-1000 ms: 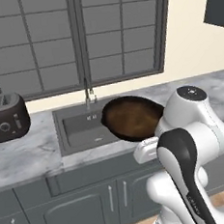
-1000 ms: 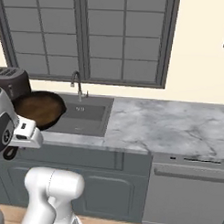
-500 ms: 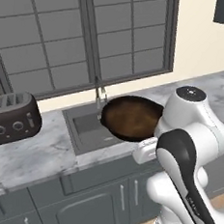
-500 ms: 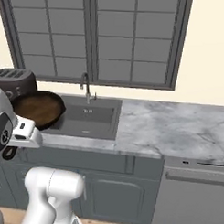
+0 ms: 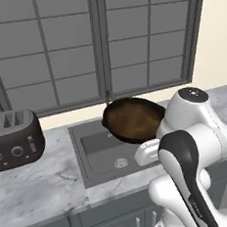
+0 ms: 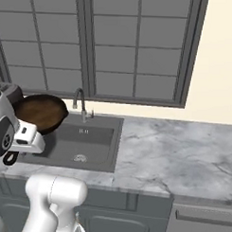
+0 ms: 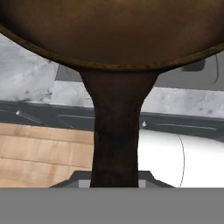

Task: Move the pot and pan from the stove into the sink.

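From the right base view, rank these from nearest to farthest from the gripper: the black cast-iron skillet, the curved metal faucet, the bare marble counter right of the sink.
1. The black cast-iron skillet, held by its handle in the gripper, over the sink's left edge.
2. The curved metal faucet, behind the basin, to the skillet's right.
3. The grey marble counter, far right, beyond the basin.

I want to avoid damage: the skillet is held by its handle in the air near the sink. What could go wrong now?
1. The pan is held only by its handle, so it may tilt or slip in the gripper.
2. It hangs close to the faucet and could knock it when lowered.
3. Released this high, it would hit the sink hard.
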